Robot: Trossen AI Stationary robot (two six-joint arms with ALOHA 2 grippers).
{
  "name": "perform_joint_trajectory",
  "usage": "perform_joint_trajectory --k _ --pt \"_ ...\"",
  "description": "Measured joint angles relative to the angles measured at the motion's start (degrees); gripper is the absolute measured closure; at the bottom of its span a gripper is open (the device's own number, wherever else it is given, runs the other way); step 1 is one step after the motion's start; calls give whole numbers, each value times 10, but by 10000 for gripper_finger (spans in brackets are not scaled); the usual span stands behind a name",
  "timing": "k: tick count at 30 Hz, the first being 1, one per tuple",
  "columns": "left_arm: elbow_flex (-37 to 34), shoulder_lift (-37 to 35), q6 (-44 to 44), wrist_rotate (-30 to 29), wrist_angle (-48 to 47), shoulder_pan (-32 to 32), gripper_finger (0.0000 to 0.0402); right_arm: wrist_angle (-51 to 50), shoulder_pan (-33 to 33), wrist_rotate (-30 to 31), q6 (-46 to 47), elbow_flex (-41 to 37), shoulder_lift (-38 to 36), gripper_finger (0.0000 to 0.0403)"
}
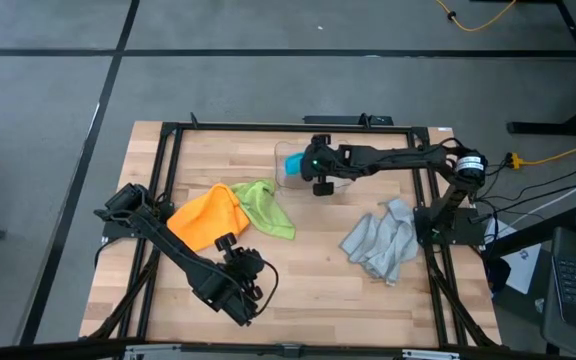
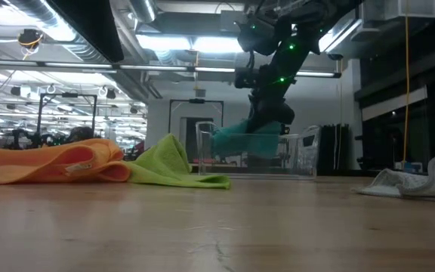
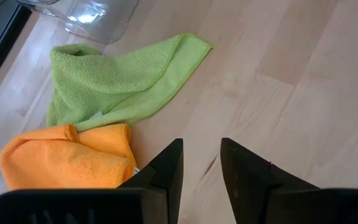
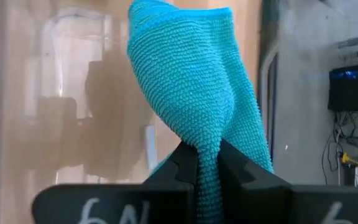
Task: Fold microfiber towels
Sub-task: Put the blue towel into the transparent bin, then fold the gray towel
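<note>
- 4 towels show on the table, and going from left to right they are orange, lime green, teal blue and pale grey-blue.
- Left gripper (image 3: 201, 163) waits raised at the front of the table with its 2 fingers partly apart and nothing between them.
- Orange towel (image 1: 208, 218) lies bunched just past that gripper, toward the back of the table, and touches the green towel (image 1: 266, 206) beside it (both are still messy, not folded).
- Clear plastic bin (image 2: 302, 153) stands at the back of the table, near the middle.
- Right gripper (image 4: 208, 163) hangs over the bin with its fingers pinched tight on the teal towel (image 4: 188, 81).
- Teal towel sticks out to the left from that pinch, so its long way runs more sideways than up and down. Its lower end looks like it is still inside the bin walls.
- I think the next move is to open the right gripper and let go of the teal towel over the bin.
- Grey-blue towel (image 1: 381, 242) lies crumpled on the right side, close to the base of the right arm, well apart from the bin.
</note>
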Motion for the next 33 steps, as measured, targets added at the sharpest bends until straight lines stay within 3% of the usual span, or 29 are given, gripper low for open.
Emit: perform_joint_trajectory --k 3,10,16,25,29,33 --pt "0 0 0 0 0 0 302 8 -4 -8 -3 1 6 372" --pt "0 0 0 0 0 0 302 5 -14 -67 0 0 15 290" --pt "0 0 0 0 0 0 302 -6 -12 -144 0 0 16 247" --pt "0 0 3 0 0 0 302 -94 9 -145 36 41 16 220" --pt "0 0 4 -6 0 0 302 -186 15 -94 91 101 16 228" --pt "0 0 4 -6 0 0 302 -344 25 -51 174 190 16 239"
